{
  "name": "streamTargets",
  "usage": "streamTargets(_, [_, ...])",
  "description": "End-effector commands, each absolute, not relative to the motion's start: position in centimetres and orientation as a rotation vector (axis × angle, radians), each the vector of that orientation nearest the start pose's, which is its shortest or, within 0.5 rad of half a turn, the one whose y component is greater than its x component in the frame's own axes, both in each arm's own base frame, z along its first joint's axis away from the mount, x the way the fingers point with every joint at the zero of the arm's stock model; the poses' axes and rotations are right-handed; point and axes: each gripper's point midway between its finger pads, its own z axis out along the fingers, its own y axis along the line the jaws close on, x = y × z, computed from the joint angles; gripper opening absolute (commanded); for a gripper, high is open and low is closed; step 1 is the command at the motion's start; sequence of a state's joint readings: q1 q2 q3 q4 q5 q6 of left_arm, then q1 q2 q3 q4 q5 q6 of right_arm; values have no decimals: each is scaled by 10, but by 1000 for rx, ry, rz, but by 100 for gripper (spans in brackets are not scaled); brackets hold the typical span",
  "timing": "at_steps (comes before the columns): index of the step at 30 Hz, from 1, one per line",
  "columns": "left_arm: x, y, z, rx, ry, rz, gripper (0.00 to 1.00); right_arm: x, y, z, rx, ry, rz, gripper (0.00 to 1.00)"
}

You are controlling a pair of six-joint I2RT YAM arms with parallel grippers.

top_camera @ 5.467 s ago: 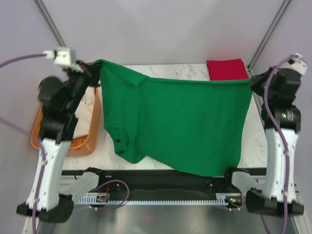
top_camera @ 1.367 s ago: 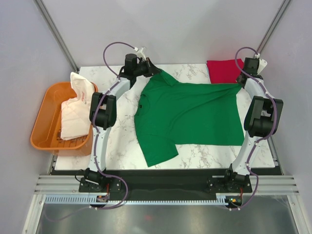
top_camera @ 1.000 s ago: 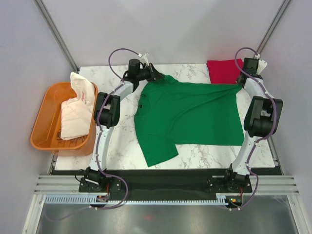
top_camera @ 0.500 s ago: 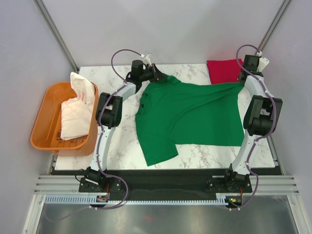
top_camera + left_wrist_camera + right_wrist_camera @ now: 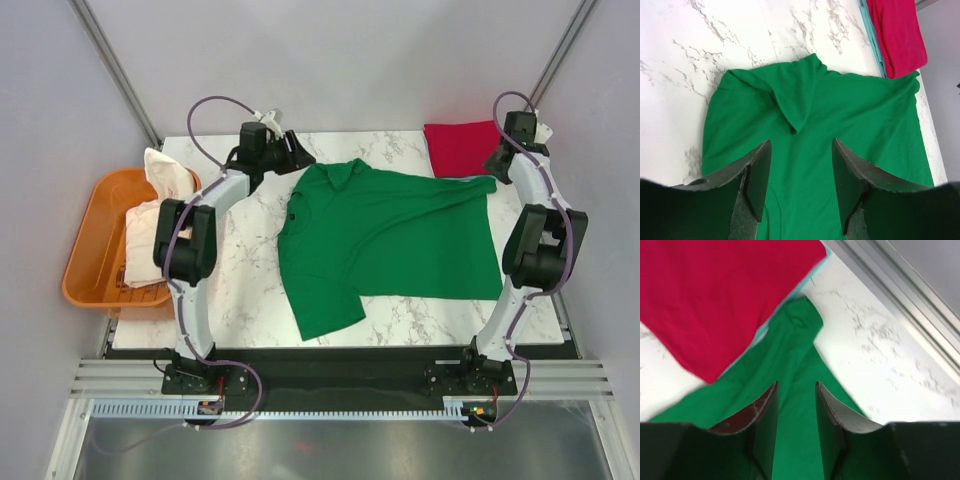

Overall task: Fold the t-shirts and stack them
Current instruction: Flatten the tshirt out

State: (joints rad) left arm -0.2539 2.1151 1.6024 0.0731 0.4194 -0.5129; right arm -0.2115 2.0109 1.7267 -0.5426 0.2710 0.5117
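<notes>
The green t-shirt (image 5: pixel 390 240) lies spread flat on the marble table, collar to the left and one sleeve toward the near edge. My left gripper (image 5: pixel 298 156) hovers open just behind its far left shoulder; in the left wrist view the fingers (image 5: pixel 757 180) stand apart over the green cloth (image 5: pixel 815 125), holding nothing. My right gripper (image 5: pixel 497 165) is open at the shirt's far right corner, its jaws apart above the green cloth (image 5: pixel 790 365). A folded red t-shirt (image 5: pixel 462 143) lies at the back right on a pale blue one (image 5: pixel 810 280). The white t-shirt (image 5: pixel 150 240) is in the tub.
An orange plastic tub (image 5: pixel 85 250) stands on the table's left side. Metal frame posts rise at both back corners, and a rail (image 5: pixel 900 295) runs close behind the right gripper. Bare marble (image 5: pixel 250 270) shows left of the green shirt.
Both grippers have opened and let go of the green shirt's far corners, which now rest on the table. The left arm has drawn back to the left.
</notes>
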Motion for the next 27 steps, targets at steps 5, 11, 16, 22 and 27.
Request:
streamTargets(5, [493, -205, 122, 41, 2228, -718, 55, 418, -97, 135, 1083, 2282, -54, 42])
streamTargets(11, [470, -198, 70, -68, 2375, -693, 50, 358, -76, 76, 1169, 2385, -33, 38])
streamTargets(16, [465, -201, 45, -74, 2433, -683, 47, 334, -78, 43, 1216, 2442, -116, 35])
streamTargets(22, [451, -162, 11, -223, 2588, -356, 41, 295, -100, 17, 1308, 2453, -371, 33])
streamTargets(27, [439, -119, 8, -365, 2612, -48, 40, 275, -111, 27, 1328, 2380, -472, 36])
